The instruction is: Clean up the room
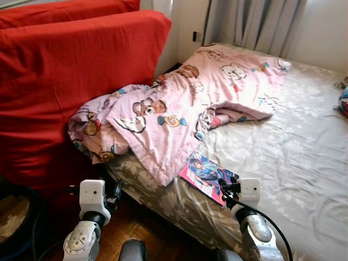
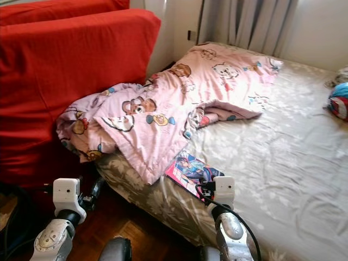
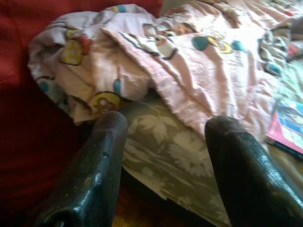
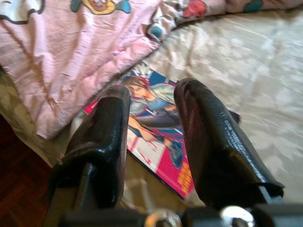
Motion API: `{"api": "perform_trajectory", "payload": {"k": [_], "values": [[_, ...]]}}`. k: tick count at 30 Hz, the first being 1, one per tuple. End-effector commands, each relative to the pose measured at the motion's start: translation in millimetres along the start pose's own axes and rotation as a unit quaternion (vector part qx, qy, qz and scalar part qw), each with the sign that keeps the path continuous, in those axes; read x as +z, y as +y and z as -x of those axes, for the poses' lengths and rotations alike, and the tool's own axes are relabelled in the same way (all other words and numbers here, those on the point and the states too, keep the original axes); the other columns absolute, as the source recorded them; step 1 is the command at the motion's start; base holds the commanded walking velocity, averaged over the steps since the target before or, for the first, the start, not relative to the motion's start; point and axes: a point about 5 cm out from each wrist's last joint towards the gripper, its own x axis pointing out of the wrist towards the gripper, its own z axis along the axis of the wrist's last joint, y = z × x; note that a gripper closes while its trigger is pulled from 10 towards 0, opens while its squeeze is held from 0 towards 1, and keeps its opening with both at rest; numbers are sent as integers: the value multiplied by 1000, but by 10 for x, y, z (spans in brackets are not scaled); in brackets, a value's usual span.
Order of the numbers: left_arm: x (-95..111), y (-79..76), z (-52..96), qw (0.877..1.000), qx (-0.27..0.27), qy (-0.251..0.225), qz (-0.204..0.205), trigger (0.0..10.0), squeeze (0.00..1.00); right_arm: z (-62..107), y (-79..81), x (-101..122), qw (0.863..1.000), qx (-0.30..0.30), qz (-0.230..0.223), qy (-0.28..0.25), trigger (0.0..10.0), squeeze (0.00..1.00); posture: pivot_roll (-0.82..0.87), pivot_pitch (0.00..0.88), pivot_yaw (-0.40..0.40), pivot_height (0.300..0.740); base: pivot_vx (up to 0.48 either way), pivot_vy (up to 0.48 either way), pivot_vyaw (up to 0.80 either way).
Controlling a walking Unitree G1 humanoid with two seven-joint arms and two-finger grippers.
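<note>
I'm looking down at a bed (image 1: 304,163) covered with a grey floral sheet. A pink cartoon-print blanket (image 1: 206,103) is lying crumpled across it, running from about 12 o'clock toward 9 o'clock, where one bunched end is hanging over the bed's edge against a red sofa (image 1: 60,81). A magazine (image 1: 204,174) with a pink border and a comic-style cover is lying flat on the sheet near the bed's edge, at about 6 o'clock, its upper corner just beside the blanket's lower hem.

I'm holding my right tool (image 4: 151,106) directly over the magazine, its two black fingers (image 4: 208,142) standing apart with the cover showing between them; I cannot tell whether they are touching it. My left tool (image 3: 165,132) is hovering at about 7 o'clock, at the corner of the bed below the hanging blanket, also spread wide and gripping nothing. Dark wooden floor (image 1: 152,231) is showing between the two arms. A small blue and red object (image 2: 340,100) is sitting on the sheet at 3 o'clock.
</note>
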Motion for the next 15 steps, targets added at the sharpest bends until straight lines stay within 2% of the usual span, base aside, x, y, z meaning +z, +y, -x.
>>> {"api": "perform_trajectory", "payload": {"k": [1, 8, 12, 15], "values": [[11, 9, 4, 1000, 0, 2, 6, 10000, 0, -3, -7, -32, 1000, -4, -1, 12, 10000, 0, 55, 85, -26, 619, 349, 0, 0], [15, 8, 4, 1000, 0, 2, 3, 10000, 0, -10, -37, -57, 1000, -17, 0, 24, 10000, 0, 52, 91, -24, 619, 335, 0, 0], [21, -1, 9, 1000, -3, 1, 5, 10000, 0, -39, -69, -37, 999, -30, -11, 27, 10000, 0, 58, 95, -27, 619, 64, 0, 0], [26, 8, 13, 1000, 0, 0, 4, 10000, 0, -58, -86, -11, 999, -37, -19, 24, 10000, 0, 61, 97, -28, 619, 337, 0, 0]]}}
